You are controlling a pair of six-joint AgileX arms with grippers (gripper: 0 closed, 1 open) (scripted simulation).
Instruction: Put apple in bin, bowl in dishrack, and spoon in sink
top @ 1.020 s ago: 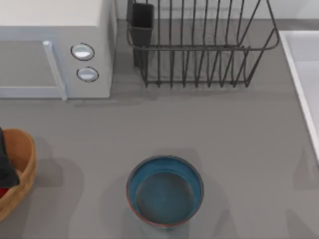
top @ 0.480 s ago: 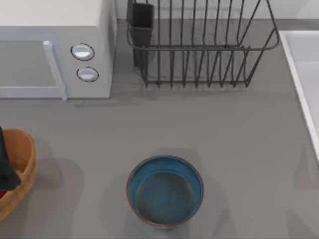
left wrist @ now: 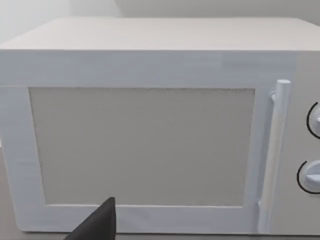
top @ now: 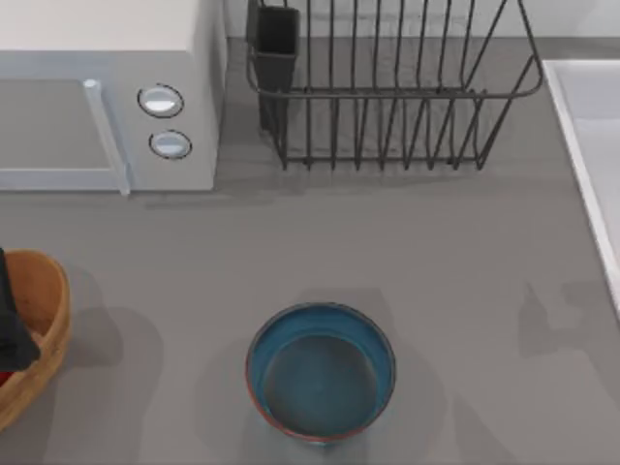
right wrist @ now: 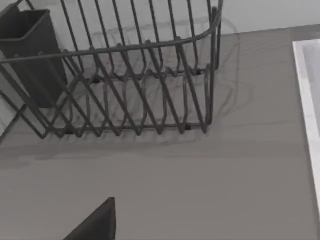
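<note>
The left gripper is seen at the far left edge of the top view, over the bin, w/ a sliver of red, the apple, just below it at the edge. Whether the apple is pinched or merely beside the gripper can't be told, nor can the jaw state. One dark fingertip is shown in the left wrist view, in front of the white microwave.

The bowl is set upright on the grey table, bottom centre, well apart from the dishrack at the back. The sink is at the right edge.

For the right arm, a dark fingertip is shown in its wrist view, over bare table near the dishrack; jaw state can't be told.
</note>
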